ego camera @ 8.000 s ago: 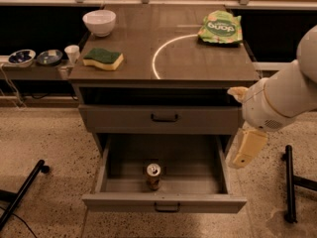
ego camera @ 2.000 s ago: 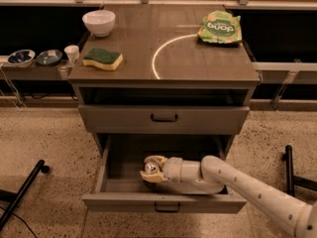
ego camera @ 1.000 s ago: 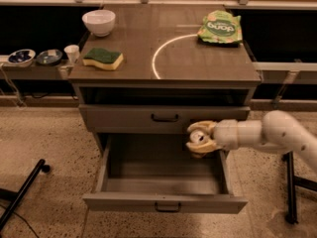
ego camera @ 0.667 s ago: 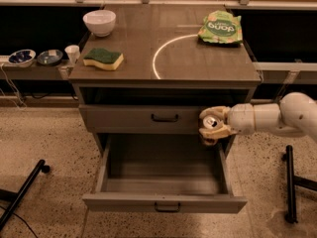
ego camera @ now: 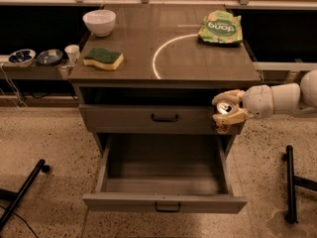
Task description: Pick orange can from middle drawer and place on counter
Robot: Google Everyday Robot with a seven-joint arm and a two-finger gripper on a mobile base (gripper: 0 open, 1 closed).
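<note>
My gripper (ego camera: pixel 227 111) reaches in from the right and is shut on the orange can (ego camera: pixel 223 114). It holds the can in the air in front of the right end of the upper drawer front, above the open middle drawer (ego camera: pixel 166 201) and just below the counter's edge. The can's silver top shows between the fingers; most of its body is hidden. The middle drawer is pulled out and its inside is bare. The counter (ego camera: pixel 198 61) with its white arc line lies just above and left of the gripper.
On the counter stand a white bowl (ego camera: pixel 99 22), a green-yellow sponge (ego camera: pixel 103 58) and a green snack bag (ego camera: pixel 221 28). A side shelf at the left holds small bowls (ego camera: pixel 34 57) and a cup (ego camera: pixel 72 53). Black stand legs (ego camera: pixel 290 182) lie on the floor at right and left.
The gripper took the can out of the middle drawer, lifted it and carried it to the right, up to the right end of the upper drawer front. The drawer stays open.
</note>
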